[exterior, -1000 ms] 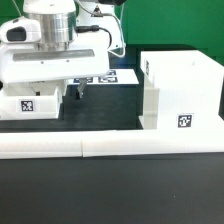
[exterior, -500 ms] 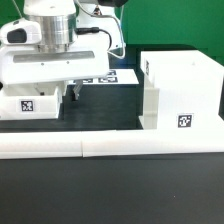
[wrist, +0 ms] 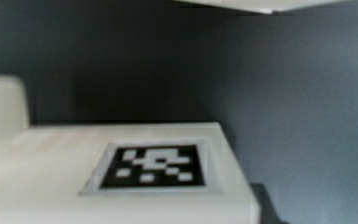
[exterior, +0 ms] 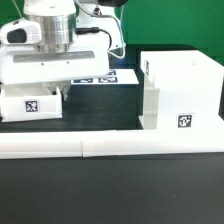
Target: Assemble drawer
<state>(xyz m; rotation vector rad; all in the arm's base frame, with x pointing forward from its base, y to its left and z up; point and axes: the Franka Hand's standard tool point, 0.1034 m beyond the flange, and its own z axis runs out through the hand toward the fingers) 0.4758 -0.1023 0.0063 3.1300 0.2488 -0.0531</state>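
Observation:
A small white drawer tray (exterior: 30, 104) with a square tag lies at the exterior view's left. My gripper (exterior: 57, 91) hangs right over its right end. One dark finger (exterior: 63, 89) lies against the tray's side; the other is hidden behind the tray. The jaws look closed on the tray's wall. The wrist view shows the tray's tagged top (wrist: 155, 166) close up, with no finger clearly showing. The large boxy housing (exterior: 181, 95) stands at the exterior view's right, its open side facing the tray.
The long white L-shaped bar (exterior: 110, 146) runs along the front of the parts. The marker board (exterior: 108, 77) lies behind, between the arm and the housing. Black table (exterior: 110, 195) lies in front of the bar.
The visible finger has moved in from clear of the tray to its right side. The hand body has stayed in place, and the tray has shifted slightly to the right.

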